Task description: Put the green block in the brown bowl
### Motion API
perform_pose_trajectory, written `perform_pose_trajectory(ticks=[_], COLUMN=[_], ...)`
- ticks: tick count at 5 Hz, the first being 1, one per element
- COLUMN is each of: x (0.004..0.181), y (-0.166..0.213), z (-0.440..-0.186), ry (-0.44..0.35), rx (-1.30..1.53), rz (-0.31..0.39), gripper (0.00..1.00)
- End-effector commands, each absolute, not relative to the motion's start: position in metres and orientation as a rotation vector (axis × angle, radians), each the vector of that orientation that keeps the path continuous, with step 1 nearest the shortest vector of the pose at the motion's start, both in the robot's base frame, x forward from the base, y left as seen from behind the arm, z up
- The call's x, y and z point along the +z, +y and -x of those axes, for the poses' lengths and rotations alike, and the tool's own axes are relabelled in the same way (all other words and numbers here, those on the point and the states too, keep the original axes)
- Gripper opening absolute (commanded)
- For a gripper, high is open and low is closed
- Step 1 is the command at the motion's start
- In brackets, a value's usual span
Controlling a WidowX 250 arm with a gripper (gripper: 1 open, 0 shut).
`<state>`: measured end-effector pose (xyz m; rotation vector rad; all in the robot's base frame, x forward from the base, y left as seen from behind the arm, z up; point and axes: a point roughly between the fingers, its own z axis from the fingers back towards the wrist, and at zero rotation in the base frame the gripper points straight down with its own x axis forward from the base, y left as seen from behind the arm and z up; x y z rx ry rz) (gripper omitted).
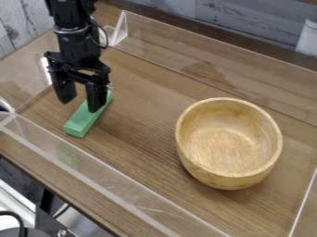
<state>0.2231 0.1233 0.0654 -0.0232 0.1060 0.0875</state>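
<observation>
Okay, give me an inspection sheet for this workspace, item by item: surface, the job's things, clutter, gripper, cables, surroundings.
Surface: brown wooden table, with clear plastic walls along its edges.
Green block: green block lies flat on the table at the left, not in the bowl.
Brown bowl: brown bowl sits upright at the right, nothing inside it.
Clutter: nothing seen.
Gripper: gripper points down with jaws open over the far end of the block; no grip visible.
Cables: dark cable at the lower left corner, off the table.
Surroundings: pale plank wall behind the table.
</observation>
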Motion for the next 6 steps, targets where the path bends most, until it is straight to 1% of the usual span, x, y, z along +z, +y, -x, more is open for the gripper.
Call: perform_pose_trajectory(ticks=[1, 4, 6], x=[0.085, 0.078, 0.059], y=[0.126, 0.124, 0.124], z=[-0.234, -0.229, -0.23], ry=[0.024, 0.017, 0.038], rx=[0.086, 0.11, 0.118], rz=[-0.012, -0.013, -0.017], gripper=[1.0, 1.0, 1.0])
